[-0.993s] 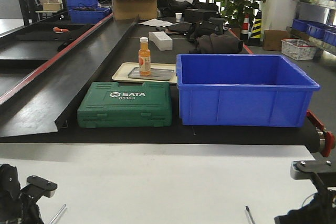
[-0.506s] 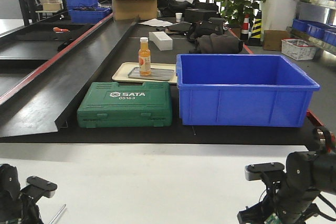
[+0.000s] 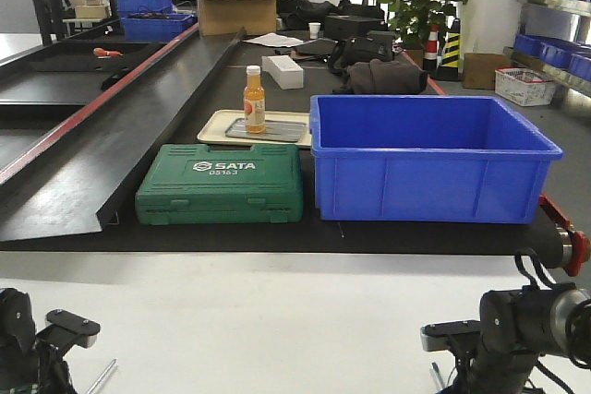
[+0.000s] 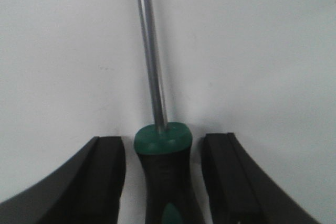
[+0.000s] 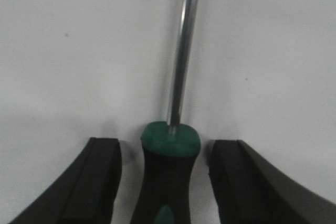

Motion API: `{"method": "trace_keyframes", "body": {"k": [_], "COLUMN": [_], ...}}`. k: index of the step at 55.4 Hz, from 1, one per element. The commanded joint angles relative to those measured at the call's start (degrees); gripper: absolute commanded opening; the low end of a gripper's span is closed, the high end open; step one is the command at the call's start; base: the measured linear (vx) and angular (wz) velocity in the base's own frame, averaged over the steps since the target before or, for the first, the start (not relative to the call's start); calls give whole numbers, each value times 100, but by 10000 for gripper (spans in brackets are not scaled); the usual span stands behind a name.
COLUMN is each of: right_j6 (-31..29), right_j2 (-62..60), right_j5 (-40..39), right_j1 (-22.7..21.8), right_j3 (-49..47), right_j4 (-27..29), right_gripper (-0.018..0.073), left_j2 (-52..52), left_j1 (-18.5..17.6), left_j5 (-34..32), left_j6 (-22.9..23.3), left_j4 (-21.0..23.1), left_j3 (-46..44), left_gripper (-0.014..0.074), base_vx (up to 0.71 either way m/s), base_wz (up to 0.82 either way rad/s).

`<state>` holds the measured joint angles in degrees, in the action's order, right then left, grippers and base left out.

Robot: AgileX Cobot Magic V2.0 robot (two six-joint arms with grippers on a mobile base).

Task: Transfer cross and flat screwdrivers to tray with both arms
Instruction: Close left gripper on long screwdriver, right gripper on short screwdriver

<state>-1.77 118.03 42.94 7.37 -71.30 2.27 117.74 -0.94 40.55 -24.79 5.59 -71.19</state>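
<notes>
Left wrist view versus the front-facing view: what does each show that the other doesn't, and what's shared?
Only the left wrist view shows the screwdriver's green-and-black handle inside the open left pincer, gaps either side. Only the front-facing view shows the green tool case, blue crate, orange bottle and right arm. Both show the silver shaft on the white table.

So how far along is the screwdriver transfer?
Done: nothing delivered yet. In hand: the open left hand straddles one green-and-black-handled steel screwdriver lying on the white table; the open right hand straddles the other screwdriver. Left: close both hands, lift, carry both over.
</notes>
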Motion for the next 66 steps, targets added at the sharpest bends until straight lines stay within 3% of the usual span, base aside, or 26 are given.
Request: {"method": "trace_keyframes", "body": {"k": [1, 10, 23, 33, 38, 42, 52, 66], "right_j6": [15, 82, 139, 139, 134, 120, -6, -68], "right_j2": [-195, -184, -188, -206, -230, -307, -767, -1846], "right_j5": [43, 177, 433, 433, 415, 378, 162, -97], "right_j1": [-5, -5, -5, -5, -5, -5, -5, -5], "right_j3": [-135, -135, -135, -135, -135, -135, -135, -135], "right_j4": [-18, 1, 19, 25, 25, 25, 25, 97], "right_gripper": [452, 393, 225, 76, -11, -13, -12, -9], "left_j2": [-304, -304, -304, -304, -304, -304, -452, -1335], "left_j1": [7, 7, 7, 2, -20, -47, -172, -321], "left_j5": [-111, -105, -29, 144, 367, 493, 504, -47], "left_j6": [64, 64, 109, 325, 325, 320, 307, 307], "left_j4": [79, 79, 107, 256, 364, 443, 703, 1757], "left_j3": [-135, -135, -135, -135, -135, -135, -135, -135], "left_gripper": [454, 452, 384, 235, 106, -6, -6, -3], "base_vx": [0, 0, 0, 0, 0, 0, 0, 0], "base_wz": [0, 0, 0, 0, 0, 0, 0, 0]}}
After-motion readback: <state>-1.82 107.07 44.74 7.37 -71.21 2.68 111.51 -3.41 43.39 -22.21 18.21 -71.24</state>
